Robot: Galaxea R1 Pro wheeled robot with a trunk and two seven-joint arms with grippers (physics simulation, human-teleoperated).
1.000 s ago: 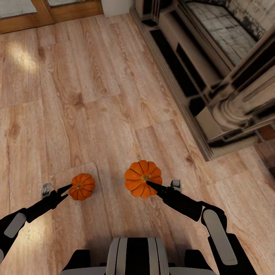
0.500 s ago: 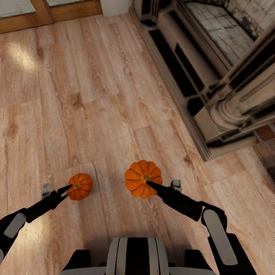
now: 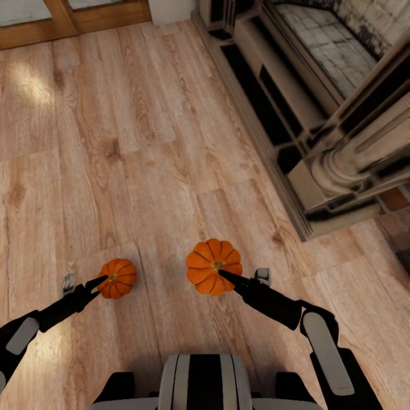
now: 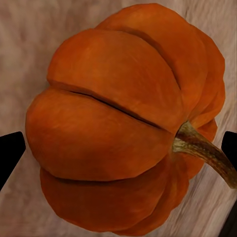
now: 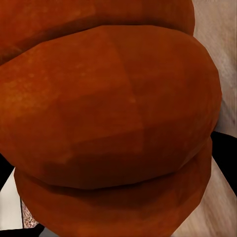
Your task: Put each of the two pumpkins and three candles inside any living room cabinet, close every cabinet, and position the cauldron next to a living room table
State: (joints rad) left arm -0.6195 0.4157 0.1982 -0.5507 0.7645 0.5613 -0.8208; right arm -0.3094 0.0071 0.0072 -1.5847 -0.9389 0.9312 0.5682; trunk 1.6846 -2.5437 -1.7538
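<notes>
Two orange ribbed pumpkins are over the wooden floor in front of me. The larger-looking pumpkin (image 3: 212, 263) is raised off the floor, and my right gripper (image 3: 225, 275) is shut on it; up close its skin (image 5: 113, 113) fills the space between the dark fingers. The smaller-looking pumpkin (image 3: 117, 278) lies lower, at the tip of my left gripper (image 3: 100, 282). In the left wrist view this pumpkin (image 4: 113, 128), with its bent stem, sits between the two fingertips (image 4: 11, 150), which stand wide apart. The cabinet, candles, cauldron and table are out of view.
A pale stone fireplace surround with a column (image 3: 347, 165) runs along the right side, its base edge reaching the floor (image 3: 267, 171). A wooden door frame (image 3: 85, 17) lies at the far left. My own base (image 3: 199, 381) is at the bottom.
The whole picture has shifted slightly left, so the camera moved. The left pumpkin slid a little left against the left gripper's tip. The right pumpkin stayed fixed in the right gripper.
</notes>
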